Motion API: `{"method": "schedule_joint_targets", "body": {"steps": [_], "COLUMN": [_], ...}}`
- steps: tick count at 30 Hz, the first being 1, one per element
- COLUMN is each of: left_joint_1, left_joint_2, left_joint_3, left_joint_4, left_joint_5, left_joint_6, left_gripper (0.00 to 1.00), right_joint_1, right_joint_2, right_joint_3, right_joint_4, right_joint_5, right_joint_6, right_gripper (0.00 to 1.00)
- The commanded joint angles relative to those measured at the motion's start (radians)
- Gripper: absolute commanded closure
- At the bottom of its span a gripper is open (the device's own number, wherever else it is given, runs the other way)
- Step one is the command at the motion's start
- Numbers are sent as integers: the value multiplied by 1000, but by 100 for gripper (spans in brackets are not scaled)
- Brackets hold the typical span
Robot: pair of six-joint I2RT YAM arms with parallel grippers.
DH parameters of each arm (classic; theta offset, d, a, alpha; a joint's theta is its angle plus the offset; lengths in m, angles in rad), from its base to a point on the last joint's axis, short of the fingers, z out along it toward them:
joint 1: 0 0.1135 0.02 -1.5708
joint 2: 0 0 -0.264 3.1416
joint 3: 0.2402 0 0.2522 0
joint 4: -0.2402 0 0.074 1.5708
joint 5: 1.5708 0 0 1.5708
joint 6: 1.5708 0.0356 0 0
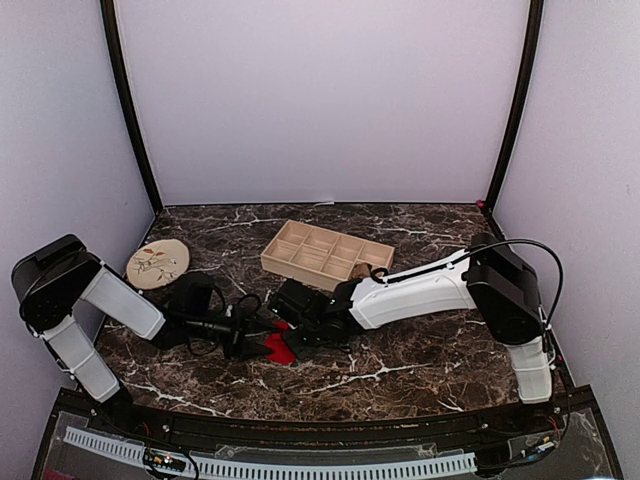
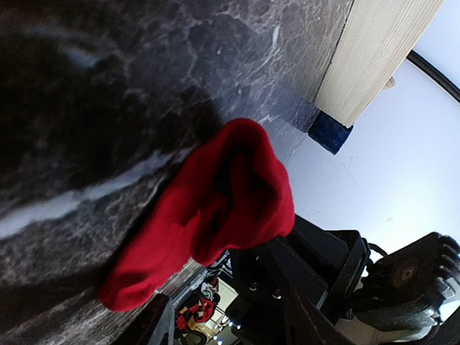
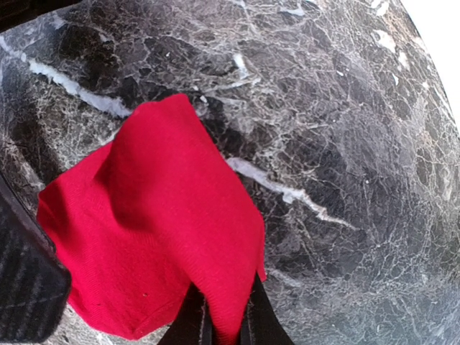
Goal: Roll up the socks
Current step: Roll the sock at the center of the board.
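A bright red sock (image 1: 281,347) lies bunched on the dark marble table (image 1: 400,370) between the two grippers. My right gripper (image 3: 227,325) is shut on a fold of the red sock (image 3: 158,230), lifting that edge off the stone; in the top view the right gripper (image 1: 300,330) reaches in from the right. My left gripper (image 2: 223,305) stands open just short of the red sock (image 2: 215,201), with nothing between its fingers; from above, the left gripper (image 1: 258,345) sits at the sock's left side. A small tan-brown bundle (image 1: 359,270) rests in the wooden tray.
A wooden compartment tray (image 1: 300,250) stands behind the grippers at mid-table; its corner (image 2: 381,50) shows in the left wrist view. A round beige patterned disc (image 1: 157,263) lies at the back left.
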Motion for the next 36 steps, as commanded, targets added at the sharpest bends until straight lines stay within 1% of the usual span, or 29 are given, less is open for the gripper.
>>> {"method": "schedule_joint_targets", "body": {"steps": [1, 6, 9, 10, 12, 16, 21, 22, 23, 26, 36], "left_joint_1": [5, 4, 6, 7, 9, 13, 24, 26, 31, 34, 37], "left_joint_2": [34, 104, 136, 145, 161, 187, 222, 229, 257, 278, 354], "left_joint_3": [21, 92, 97, 100, 115, 135, 129, 130, 129, 129, 125], "left_joint_4": [68, 75, 119, 137, 144, 131, 174, 178, 207, 230, 319], "left_joint_5": [5, 4, -37, -41, -43, -39, -28, -22, -11, 4, 72], "left_joint_6": [-72, -85, -124, -138, -146, -135, -155, -155, -164, -170, -203], "left_gripper": [44, 44, 44, 39, 35, 34, 34, 35, 41, 44, 52], "right_joint_1": [9, 10, 11, 10, 14, 15, 17, 17, 18, 19, 18], "right_joint_2": [-7, -25, -34, -34, -39, -46, -45, -46, -45, -46, -53], "right_joint_3": [-33, -60, -68, -72, -79, -88, -91, -92, -93, -92, -101], "right_joint_4": [31, 48, 57, 59, 69, 82, 90, 95, 101, 106, 130], "right_joint_5": [20, 17, 15, 13, 10, 7, -2, -3, -8, -13, 6], "right_joint_6": [3, 3, 0, -1, -4, -10, -20, -24, -37, -46, -68], "right_gripper": [100, 100, 100, 100, 100, 100, 100, 100, 100, 100, 100]}}
